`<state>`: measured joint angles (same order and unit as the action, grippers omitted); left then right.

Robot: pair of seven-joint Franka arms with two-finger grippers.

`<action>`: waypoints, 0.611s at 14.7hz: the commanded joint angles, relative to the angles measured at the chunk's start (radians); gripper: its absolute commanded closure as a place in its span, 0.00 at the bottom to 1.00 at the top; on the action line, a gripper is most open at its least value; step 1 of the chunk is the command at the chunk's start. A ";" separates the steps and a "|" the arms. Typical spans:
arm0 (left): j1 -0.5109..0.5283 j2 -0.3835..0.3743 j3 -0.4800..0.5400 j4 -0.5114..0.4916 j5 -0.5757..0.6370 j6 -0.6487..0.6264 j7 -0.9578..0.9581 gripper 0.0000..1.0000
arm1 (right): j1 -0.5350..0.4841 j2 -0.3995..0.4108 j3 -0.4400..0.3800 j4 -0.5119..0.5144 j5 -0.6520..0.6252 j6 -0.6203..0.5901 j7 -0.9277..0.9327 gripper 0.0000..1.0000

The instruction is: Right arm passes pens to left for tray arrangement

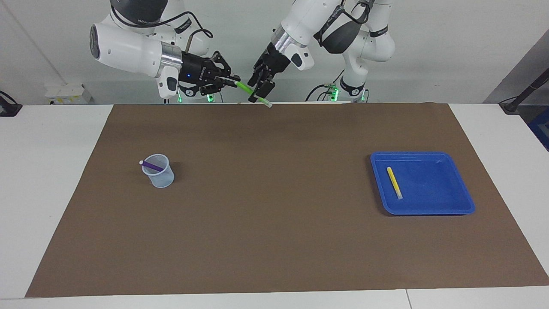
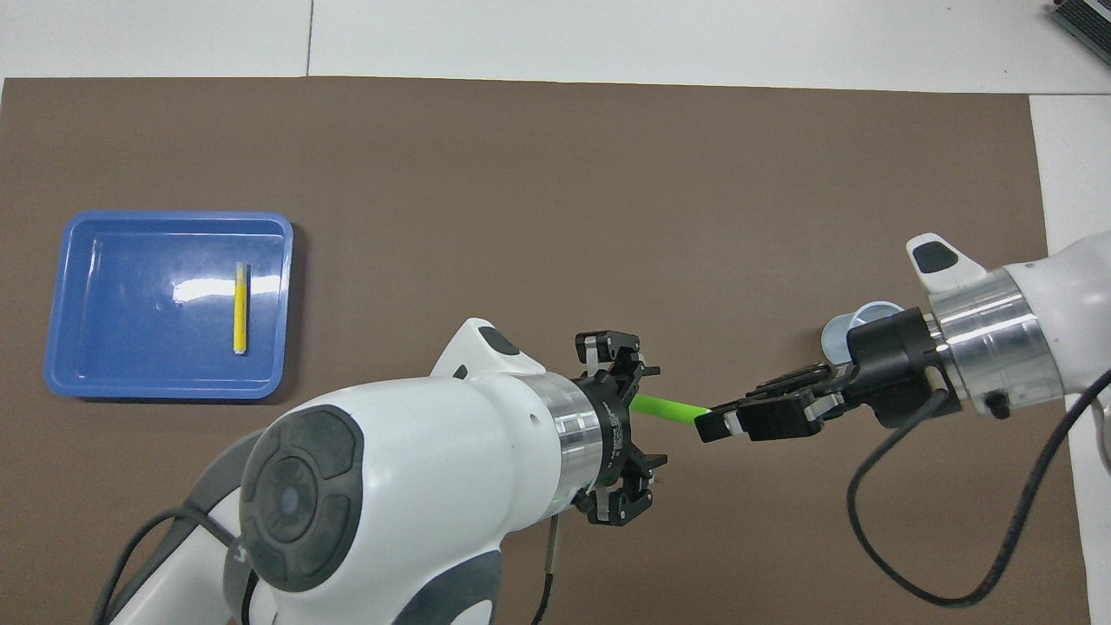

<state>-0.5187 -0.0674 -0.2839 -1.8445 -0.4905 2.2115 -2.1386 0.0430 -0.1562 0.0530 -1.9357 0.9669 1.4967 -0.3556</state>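
Green slim marker pen [image 1: 251,92] is clamped at one end between the shut fingertips of the right gripper [image 1: 233,83], a black claw, raised over the brown mat's [image 1: 274,240] edge nearest the robots; the left gripper [image 1: 258,95], a black claw, has its fingers spread around the pen's pale-tipped end, whether touching it cannot be told; a purple pen [image 1: 151,165] leans in a small translucent cup [image 1: 159,174] toward the right arm's end; a yellow pen [image 1: 394,182] lies flat in the shallow blue plastic tray [image 1: 461,193] toward the left arm's end.
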 commanded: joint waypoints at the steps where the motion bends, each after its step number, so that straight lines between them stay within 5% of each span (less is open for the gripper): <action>1: -0.017 0.008 0.008 0.008 0.023 0.013 -0.026 0.29 | -0.011 -0.026 0.001 -0.032 0.035 0.005 -0.028 1.00; 6: -0.017 0.008 0.009 0.010 0.023 0.007 -0.026 0.46 | -0.011 -0.026 0.001 -0.032 0.046 0.005 -0.028 1.00; 9: -0.015 0.008 0.008 0.011 0.023 0.000 -0.023 0.76 | -0.012 -0.026 0.001 -0.032 0.046 0.005 -0.028 1.00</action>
<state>-0.5194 -0.0670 -0.2842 -1.8444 -0.4886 2.2119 -2.1397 0.0430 -0.1572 0.0528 -1.9361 0.9764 1.4967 -0.3559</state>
